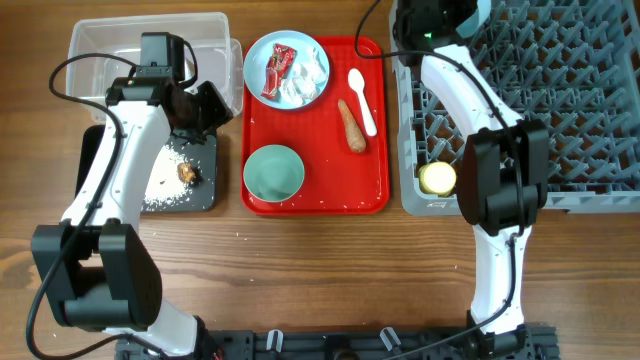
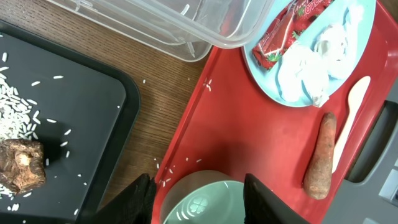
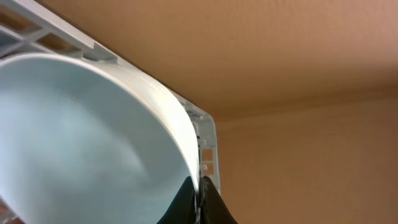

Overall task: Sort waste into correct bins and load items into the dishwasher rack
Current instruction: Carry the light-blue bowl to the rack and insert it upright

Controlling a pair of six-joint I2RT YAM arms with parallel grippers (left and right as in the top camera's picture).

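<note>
Right wrist view — right tool pinches the rim of a pale bowl — left tool spread near the mint bowl.

Bright even overhead light, soft shadows, sharp focus, right wrist close-up blurred

By the left gripper the serving tray is red, the mint bowl pale green, the plate light blue, the wrapper red with strawberries. The right gripper has a white bowl that looks bluish.
</note>
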